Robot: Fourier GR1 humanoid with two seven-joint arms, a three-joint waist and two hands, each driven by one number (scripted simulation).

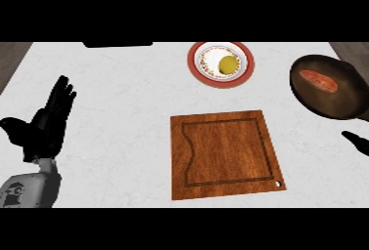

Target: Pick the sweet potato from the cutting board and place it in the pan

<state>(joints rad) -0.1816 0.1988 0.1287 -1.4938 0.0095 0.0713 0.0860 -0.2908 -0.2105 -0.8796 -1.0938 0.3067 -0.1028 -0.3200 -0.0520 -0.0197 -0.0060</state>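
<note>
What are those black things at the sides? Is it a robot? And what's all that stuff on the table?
Yes, it's a robot. The picture is taken from its head, looking down at a pale kitchen counter. The black shape on a grey forearm at the left is its left hand. It rests open with its fingers up and holds nothing. Only a bit of the right hand peeks in at the right edge, too little to say what it is doing. In the middle lies a brown wooden cutting board with nothing on it. At the upper right sits a dark round pan, and the orange sweet potato lies inside it. At the top is a round white plate with a red rim. A small yellow-green food lies on it, but I can't tell what it is.
</note>
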